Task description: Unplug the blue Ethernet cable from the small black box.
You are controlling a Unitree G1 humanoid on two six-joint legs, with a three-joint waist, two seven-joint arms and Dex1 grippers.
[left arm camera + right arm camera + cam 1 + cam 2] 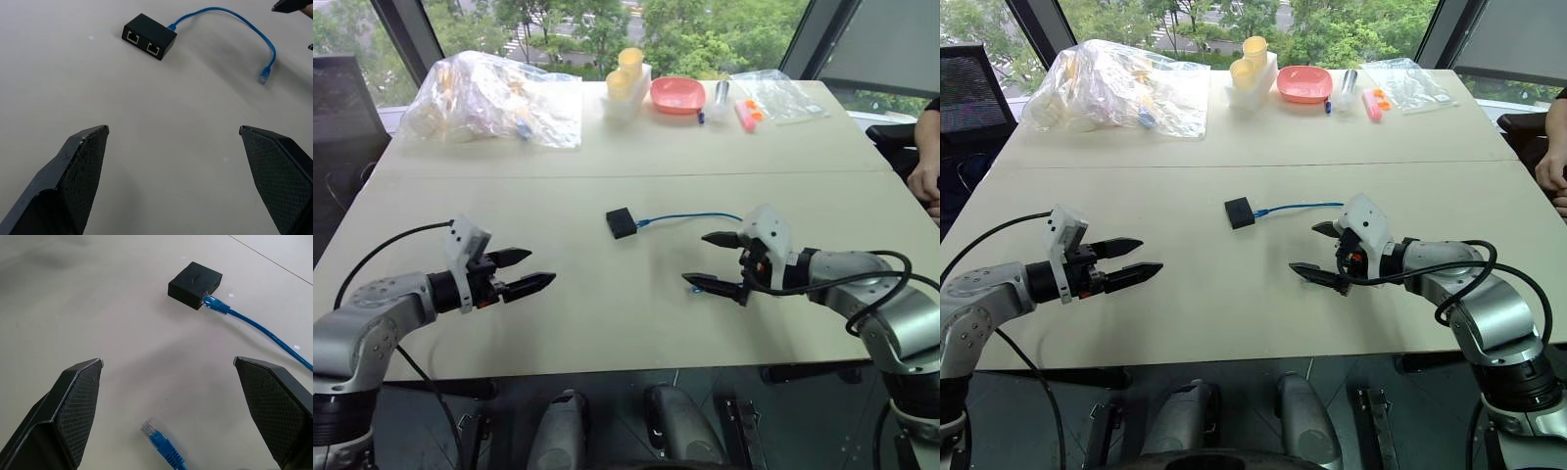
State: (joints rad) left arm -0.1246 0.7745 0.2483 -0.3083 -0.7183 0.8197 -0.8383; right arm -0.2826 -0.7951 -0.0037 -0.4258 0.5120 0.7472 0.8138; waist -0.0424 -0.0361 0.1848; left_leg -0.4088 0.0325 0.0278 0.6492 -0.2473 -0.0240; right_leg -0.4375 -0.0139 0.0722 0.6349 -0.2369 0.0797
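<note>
The blue Ethernet cable [254, 323] is plugged into the small black box [194, 285], at 12 o'clock from both wide, empty claws: left claw [522, 271], right claw [715, 261].

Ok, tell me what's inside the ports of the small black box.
One blue Ethernet cable plug sits in a side port of the small black box. Two ports on another side are empty. Inner contacts can't be seen.

Grey arms, white wrist brackets, looping black cables, black textured jaws.

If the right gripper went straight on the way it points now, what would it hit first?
Probably the bare table top, past the loose plug of the blue cable, lying on the table below the open right gripper fingers; farther along is the black box. Depth is uncertain.
</note>
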